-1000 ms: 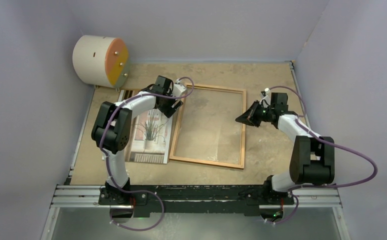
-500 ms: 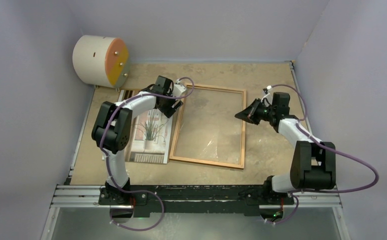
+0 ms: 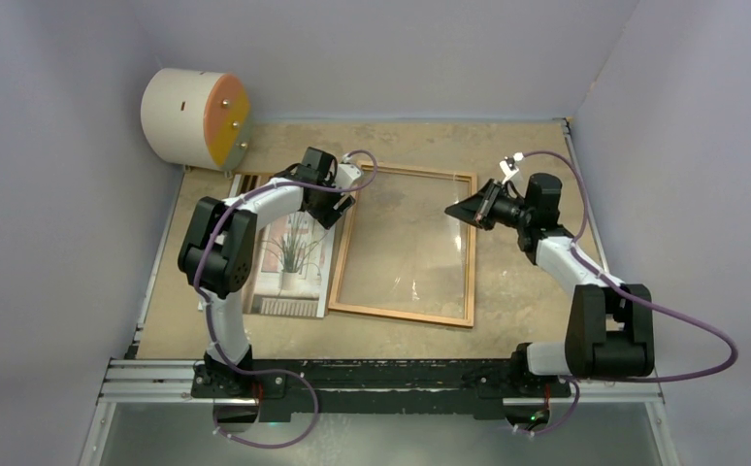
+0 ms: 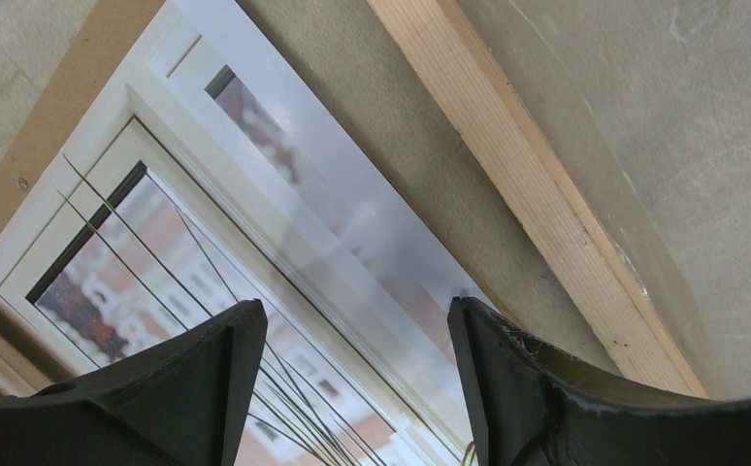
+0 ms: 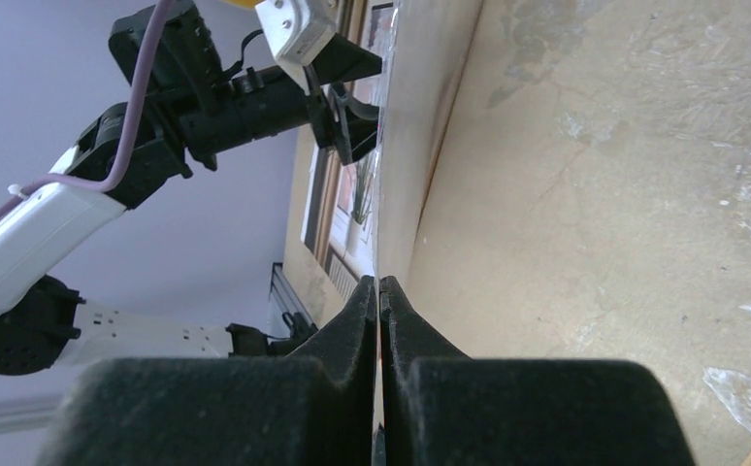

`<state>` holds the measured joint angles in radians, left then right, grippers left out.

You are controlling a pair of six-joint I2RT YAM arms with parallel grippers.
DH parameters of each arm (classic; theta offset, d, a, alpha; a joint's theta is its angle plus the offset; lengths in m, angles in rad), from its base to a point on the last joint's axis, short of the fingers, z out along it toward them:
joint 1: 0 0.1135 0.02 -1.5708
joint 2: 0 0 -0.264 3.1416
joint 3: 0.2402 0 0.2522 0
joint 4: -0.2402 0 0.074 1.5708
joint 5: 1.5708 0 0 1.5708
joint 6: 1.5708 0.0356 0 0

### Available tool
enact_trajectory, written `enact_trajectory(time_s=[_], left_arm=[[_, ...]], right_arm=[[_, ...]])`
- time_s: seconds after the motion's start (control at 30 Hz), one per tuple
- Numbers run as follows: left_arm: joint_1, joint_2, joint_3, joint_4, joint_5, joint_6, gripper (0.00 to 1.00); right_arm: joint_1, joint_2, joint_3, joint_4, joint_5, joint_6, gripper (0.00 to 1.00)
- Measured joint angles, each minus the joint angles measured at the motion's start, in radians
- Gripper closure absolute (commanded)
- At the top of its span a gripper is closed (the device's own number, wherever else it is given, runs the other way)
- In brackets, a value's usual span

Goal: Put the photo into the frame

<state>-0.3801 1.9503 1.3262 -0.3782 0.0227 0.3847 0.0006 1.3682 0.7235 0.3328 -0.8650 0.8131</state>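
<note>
The photo (image 3: 292, 257) lies flat on a brown backing board, left of the frame (image 3: 406, 316). My left gripper (image 3: 338, 209) is open, low over the photo's right edge beside the frame's left rail. In the left wrist view the photo (image 4: 284, 223) lies between the open fingers and the frame rail (image 4: 537, 184) runs to the right. My right gripper (image 3: 459, 211) is shut on the right edge of the clear glass pane (image 3: 401, 262) and holds it tilted above the frame. In the right wrist view the fingers (image 5: 378, 286) pinch the pane (image 5: 420, 116) edge-on.
A cream-and-orange cylinder (image 3: 197, 118) lies at the back left corner. The backing board (image 3: 250, 183) sticks out beyond the photo's far edge. Walls close in on the left, back and right. The metal rail (image 3: 381, 379) with the arm bases runs along the near edge.
My right gripper has moved towards the far side and a little left, holding the pane's right edge, and the glare on the glass has shifted. The left arm has not moved.
</note>
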Motion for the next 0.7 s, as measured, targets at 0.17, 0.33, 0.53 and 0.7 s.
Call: enact_trajectory(time_s=[0.17,0.33,0.53,0.7], left_arm=[[0.000,0.000,0.000,0.000,0.001,0.000,0.27],[0.000,0.000,0.000,-0.001,0.003,0.000,0.28],[0.000,0.002,0.000,-0.001,0.003,0.000,0.28],[0.000,0.002,0.000,-0.001,0.003,0.000,0.28]], right_arm=[[0.013,-0.003,-0.013,0.067,-0.022,0.029,1.00],[0.018,-0.013,-0.022,0.104,-0.041,0.046,1.00],[0.026,-0.018,-0.029,0.142,-0.047,0.063,1.00],[0.038,-0.043,-0.031,0.161,-0.065,0.066,1.00]])
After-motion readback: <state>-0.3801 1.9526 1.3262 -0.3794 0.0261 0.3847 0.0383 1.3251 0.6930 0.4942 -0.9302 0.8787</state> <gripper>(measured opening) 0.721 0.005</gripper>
